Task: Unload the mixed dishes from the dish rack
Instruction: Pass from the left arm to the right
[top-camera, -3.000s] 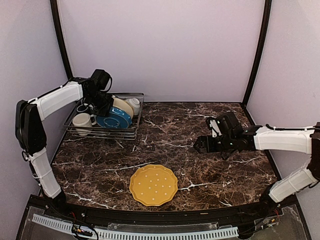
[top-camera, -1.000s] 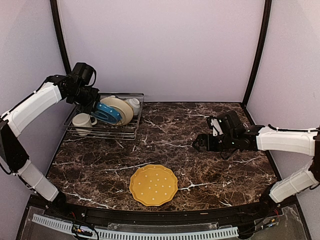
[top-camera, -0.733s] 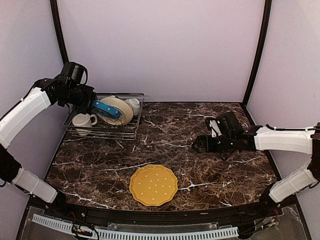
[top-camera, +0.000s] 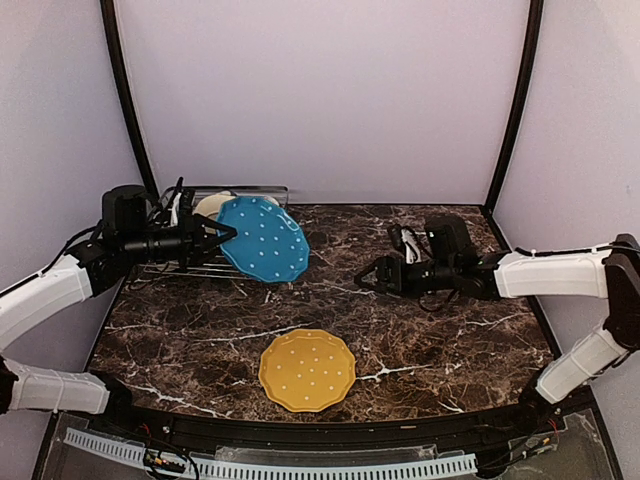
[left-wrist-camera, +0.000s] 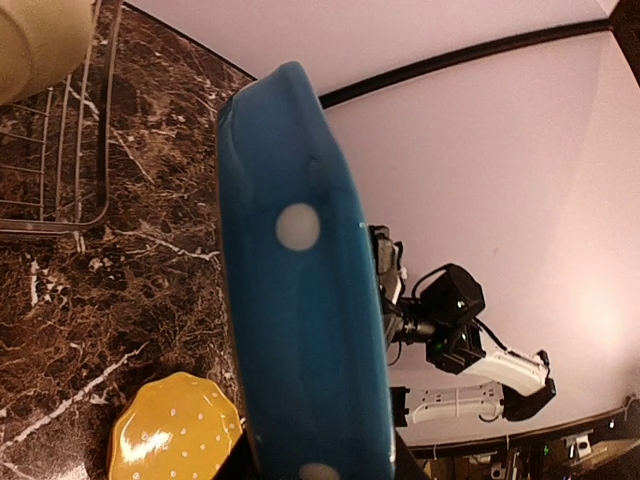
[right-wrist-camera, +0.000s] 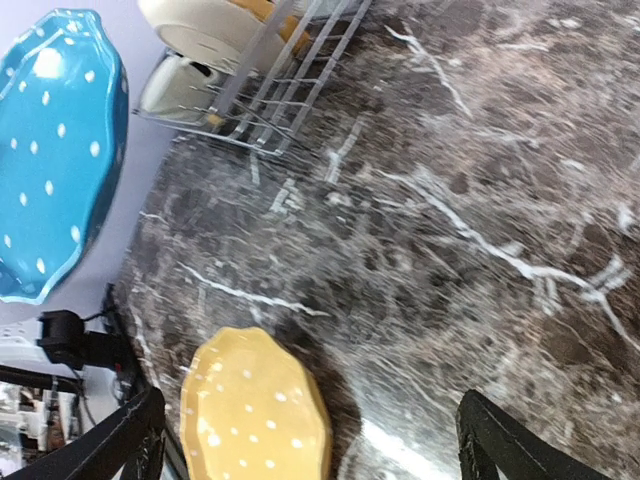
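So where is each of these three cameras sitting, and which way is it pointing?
Top external: fixed high behind the arms, looking down on the marble table; both arms show, the left gripper holding the blue plate.
Left wrist: on the left arm, looking along that plate's edge toward the right arm; its own gripper barely shows.
Right wrist: on the right arm, facing the dish rack; its open fingers frame the bottom.
Shared: all three show the yellow plate.

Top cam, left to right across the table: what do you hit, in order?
left fingers, clamped on the blue plate's edge → blue plate → yellow plate → right fingers, open. The rack is left out: it lies behind the left fingers and the blue plate.
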